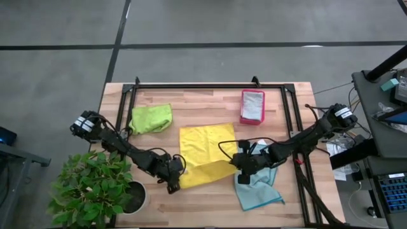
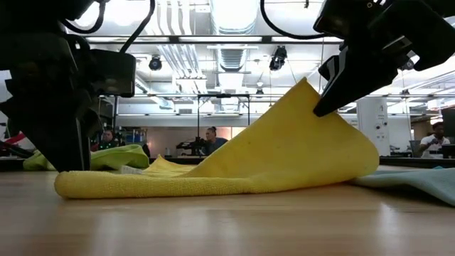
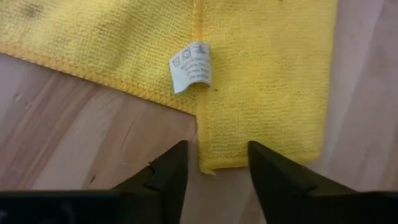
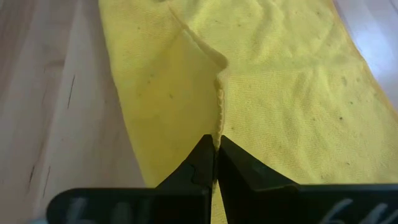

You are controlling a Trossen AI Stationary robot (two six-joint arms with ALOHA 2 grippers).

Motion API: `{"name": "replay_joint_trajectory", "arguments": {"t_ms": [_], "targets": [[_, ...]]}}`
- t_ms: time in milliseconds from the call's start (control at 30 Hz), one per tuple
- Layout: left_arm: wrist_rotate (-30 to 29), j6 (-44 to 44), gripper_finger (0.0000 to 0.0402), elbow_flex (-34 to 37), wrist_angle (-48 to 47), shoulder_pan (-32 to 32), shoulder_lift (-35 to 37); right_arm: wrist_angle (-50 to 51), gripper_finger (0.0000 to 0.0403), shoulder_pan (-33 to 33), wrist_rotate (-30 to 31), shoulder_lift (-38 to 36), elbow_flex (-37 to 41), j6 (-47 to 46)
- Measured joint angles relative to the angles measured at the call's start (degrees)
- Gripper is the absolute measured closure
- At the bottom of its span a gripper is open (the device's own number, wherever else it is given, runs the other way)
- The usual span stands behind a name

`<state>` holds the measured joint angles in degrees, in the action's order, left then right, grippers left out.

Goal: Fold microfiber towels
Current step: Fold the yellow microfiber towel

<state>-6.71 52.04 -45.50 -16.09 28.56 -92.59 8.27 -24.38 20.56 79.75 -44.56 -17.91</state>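
Note:
A yellow microfiber towel (image 1: 205,156) lies mid-table, its near part folded. My right gripper (image 1: 243,166) is shut on its right near edge and holds it up as a peak (image 2: 307,89). My left gripper (image 3: 214,174) stands open at the towel's near left corner (image 3: 261,140), pointing steeply down. A strip of that corner lies between its fingers, and a white label (image 3: 191,65) shows just beyond. A lime green towel (image 1: 151,118) lies bunched at the far left. A light blue towel (image 1: 257,189) lies under my right arm. My right gripper pinches the yellow towel's hemmed edge (image 4: 218,124) between its two fingers, slanting down from the table's right side. The held part is lifted clear. The cloth slopes down from it, slack, to the rest of the towel (image 2: 178,181) flat on the table.
A pink-red tray (image 1: 243,117) with a grey cloth in it stands at the far right. A black frame (image 1: 210,86) runs along the far edge and both sides. A potted plant (image 1: 95,187) stands at the near left corner. Bare wood lies along the near edge.

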Motion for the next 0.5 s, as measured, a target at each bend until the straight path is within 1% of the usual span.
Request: {"name": "replay_joint_trajectory", "arguments": {"t_ms": [100, 267, 300, 367, 500], "targets": [[-0.13, -0.09, 0.0296, 0.29, 0.16, 0.00, -0.01, -0.02, 0.0394, 0.00, 0.00, 0.00, 0.00, 0.00], [-0.27, -1.15, 0.0379, 0.60, 0.55, 0.00, -0.07, 0.00, 0.0394, -0.13, 0.00, 0.00, 0.00, -0.01], [-0.25, -1.56, 0.0390, 0.55, 0.62, 0.02, -0.09, 0.00, 0.0394, -0.13, 0.00, 0.00, 0.00, -0.02], [-0.30, -2.82, 0.0395, 0.18, 0.74, 0.07, -0.13, 0.00, 0.0394, -0.13, 0.00, 0.00, 0.00, 0.00], [-1.17, -10.32, 0.0401, -1.84, 1.33, 0.15, 0.94, -0.02, 0.0394, -0.13, 0.00, 0.00, 0.00, 0.11]]}}
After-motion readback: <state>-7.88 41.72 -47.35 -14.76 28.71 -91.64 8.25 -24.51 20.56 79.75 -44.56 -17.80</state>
